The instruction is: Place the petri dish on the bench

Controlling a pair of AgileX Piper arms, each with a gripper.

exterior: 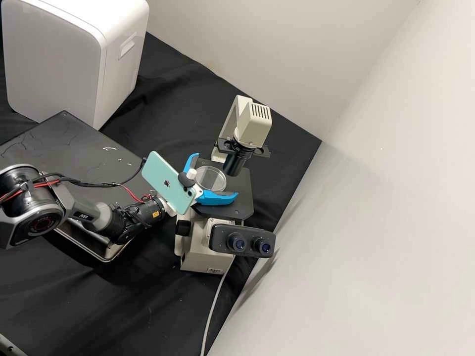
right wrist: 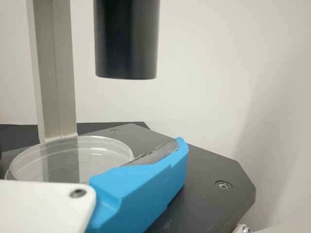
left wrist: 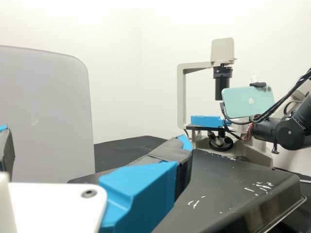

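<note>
The clear petri dish (exterior: pixel 211 178) (right wrist: pixel 68 158) lies on the black stage (exterior: pixel 237 190) of a microscope, just in front of the dark condenser tube (right wrist: pixel 127 39). My right gripper (exterior: pixel 204 180) comes in from the left and straddles the dish, one blue finger (right wrist: pixel 146 182) on each side, not yet closed on its rim. The dish's base still rests on the stage. My left gripper (left wrist: pixel 92 141) hovers open over a black tray (left wrist: pixel 233 189), nothing between its fingers. From there my right gripper (left wrist: pixel 210 120) appears far off at the stage.
The beige microscope (exterior: pixel 208 247) stands at the bench's right, its eyepieces (exterior: pixel 247 243) facing front and a cable trailing down. A black tray (exterior: pixel 74 143) lies to the left, a large white box (exterior: pixel 64 54) behind it. Black cloth (exterior: pixel 123 306) covers the front of the bench.
</note>
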